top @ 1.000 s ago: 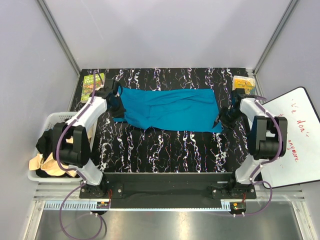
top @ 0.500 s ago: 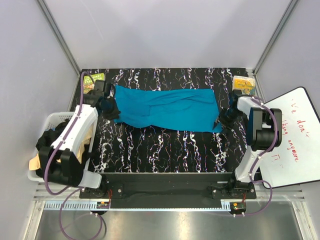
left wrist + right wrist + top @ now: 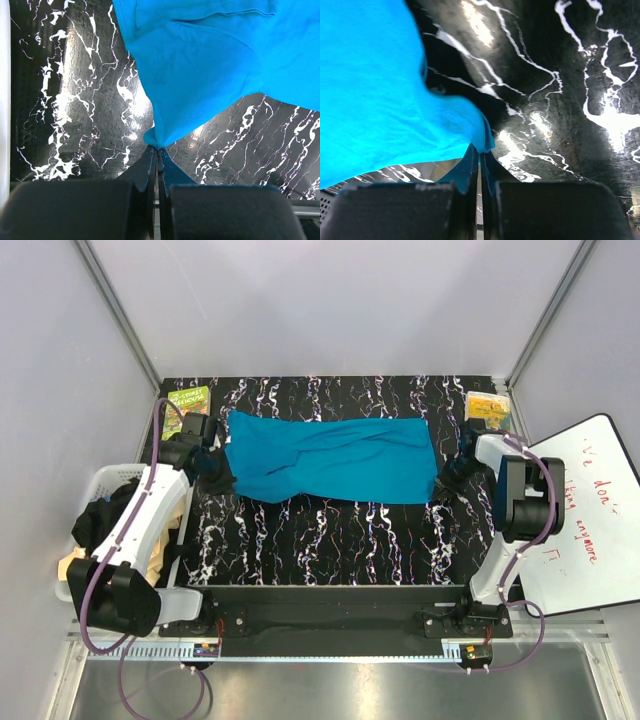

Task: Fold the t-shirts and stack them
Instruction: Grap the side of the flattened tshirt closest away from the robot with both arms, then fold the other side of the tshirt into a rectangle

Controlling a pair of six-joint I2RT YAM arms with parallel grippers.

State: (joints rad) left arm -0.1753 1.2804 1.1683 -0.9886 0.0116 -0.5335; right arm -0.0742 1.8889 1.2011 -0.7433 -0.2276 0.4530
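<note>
The teal t-shirt lies spread across the far half of the black marbled counter. The left claw is clamped tight on its near-left corner, and the right claw on its near-right corner. Open marbled surface runs from the shirt's near edge to the arm bases. A green book and a yellow book sit at the far corners, apart from the fabric. Off the left edge a white basket holds a black shirt and cream shirts. A whiteboard leans at the right, and pale grey walls close in the space.
</note>
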